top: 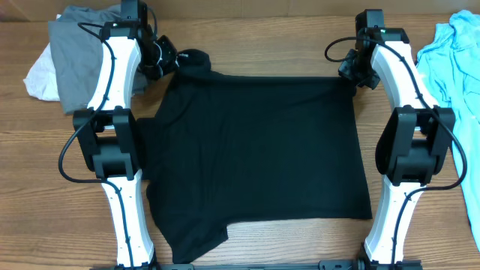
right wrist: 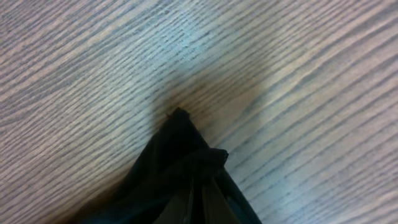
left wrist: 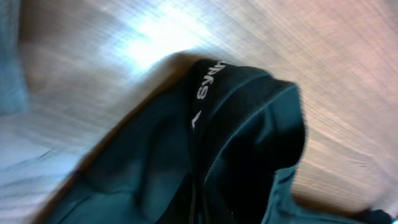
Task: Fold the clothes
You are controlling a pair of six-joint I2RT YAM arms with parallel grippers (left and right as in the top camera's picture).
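A large black short-sleeved shirt (top: 255, 142) lies spread flat on the wooden table. My left gripper (top: 160, 60) is at its far left corner, shut on a bunched fold of the fabric. In the left wrist view the black cloth (left wrist: 249, 124) with a white label mark covers the fingers (left wrist: 199, 208). My right gripper (top: 352, 73) is at the far right corner. In the right wrist view its fingers (right wrist: 200, 199) are shut on a peaked black corner (right wrist: 180, 143) just above the wood.
A grey garment (top: 79, 45) and a white one (top: 41, 75) are heaped at the far left. A light blue garment (top: 459, 52) lies at the far right edge. Both arm bases stand at the near edge, beside the shirt.
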